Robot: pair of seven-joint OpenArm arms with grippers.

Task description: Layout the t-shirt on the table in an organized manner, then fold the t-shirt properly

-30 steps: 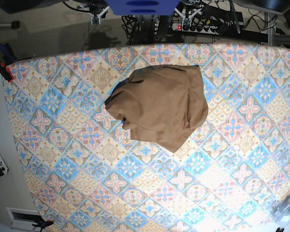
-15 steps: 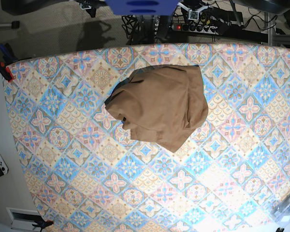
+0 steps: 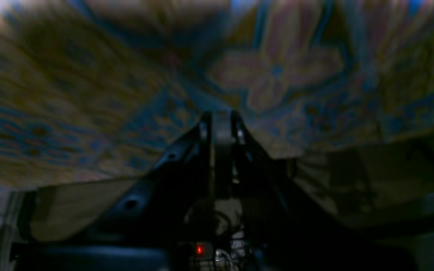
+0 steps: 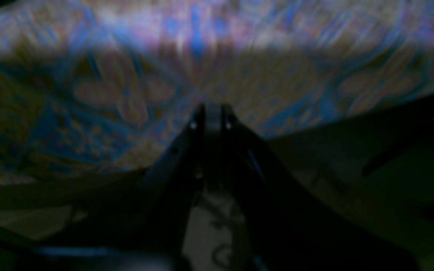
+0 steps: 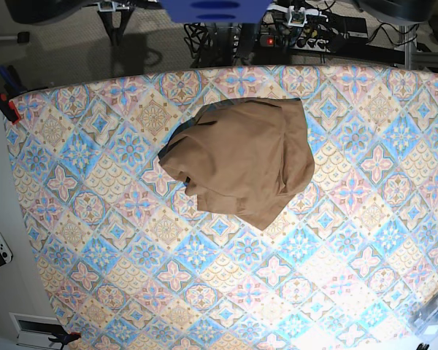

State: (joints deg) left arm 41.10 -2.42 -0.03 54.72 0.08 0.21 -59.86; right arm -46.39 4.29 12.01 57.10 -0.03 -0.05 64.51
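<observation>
Tan t-shirt (image 5: pixel 239 162), one, crumpled on one patterned table (image 5: pixel 117 240)

A plain tan-brown t-shirt (image 5: pixel 241 162), with no print, lies on a tabletop (image 5: pixel 117 240) patterned in ornate diamond tiles of pastel blue, pink and cream. In the blurred wrist views the same blue and pink floral tiles appear behind the black left claw (image 3: pixel 220 116) and the black right claw (image 4: pixel 210 111).

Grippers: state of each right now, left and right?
Left gripper: jaws shut, holding nothing.
Right gripper: jaws shut, holding nothing.
</observation>
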